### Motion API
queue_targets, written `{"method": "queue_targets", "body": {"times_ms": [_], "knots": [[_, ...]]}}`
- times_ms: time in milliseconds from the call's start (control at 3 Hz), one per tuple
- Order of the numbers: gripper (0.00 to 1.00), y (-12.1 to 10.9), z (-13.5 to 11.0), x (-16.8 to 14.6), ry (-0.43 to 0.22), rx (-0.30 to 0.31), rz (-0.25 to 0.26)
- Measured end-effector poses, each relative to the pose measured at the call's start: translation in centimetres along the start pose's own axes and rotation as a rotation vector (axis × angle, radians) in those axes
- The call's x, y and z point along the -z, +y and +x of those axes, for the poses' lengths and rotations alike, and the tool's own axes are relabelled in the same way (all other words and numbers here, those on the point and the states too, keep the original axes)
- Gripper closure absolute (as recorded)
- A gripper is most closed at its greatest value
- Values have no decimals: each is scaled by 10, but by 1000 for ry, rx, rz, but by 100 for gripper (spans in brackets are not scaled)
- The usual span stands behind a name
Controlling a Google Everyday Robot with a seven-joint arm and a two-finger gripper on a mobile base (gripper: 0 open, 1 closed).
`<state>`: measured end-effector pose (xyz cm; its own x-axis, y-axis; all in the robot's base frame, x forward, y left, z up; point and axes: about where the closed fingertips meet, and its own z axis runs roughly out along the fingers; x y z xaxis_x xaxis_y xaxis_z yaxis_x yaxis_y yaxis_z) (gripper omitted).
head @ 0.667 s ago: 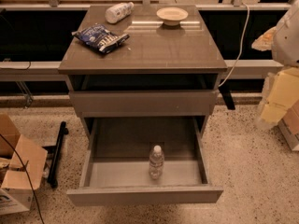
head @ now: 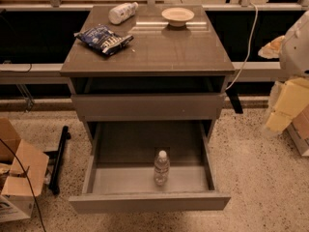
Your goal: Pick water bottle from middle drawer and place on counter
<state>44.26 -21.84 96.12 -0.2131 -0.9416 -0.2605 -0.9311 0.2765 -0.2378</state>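
Observation:
The water bottle (head: 161, 168), clear with a white cap, stands upright near the front of the open middle drawer (head: 145, 201), on its pale grey floor. The drawer is pulled far out. The counter (head: 159, 50) is the glossy top slab above it. My arm shows at the right edge. My gripper (head: 282, 112) is the pale blocky part hanging there, right of the cabinet, well away from the bottle and higher than the counter.
On the counter lie a blue snack bag (head: 104, 38), a white-wrapped bottle (head: 121, 12) on its side and a small bowl (head: 177, 16). Another grey drawer front (head: 147, 106) sits above the open drawer. Cardboard boxes (head: 19, 178) and a black bar (head: 59, 158) lie on the floor at left.

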Motion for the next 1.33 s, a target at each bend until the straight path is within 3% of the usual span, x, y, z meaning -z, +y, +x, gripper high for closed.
{"method": "queue_targets", "body": {"times_ms": [333,667,1333], "knots": [[0,-2,10,-30,-125,-32,-14],[0,-5,14,-82,-263,-115,-72],[0,5,15,-105,-257,-157,-112]]}}
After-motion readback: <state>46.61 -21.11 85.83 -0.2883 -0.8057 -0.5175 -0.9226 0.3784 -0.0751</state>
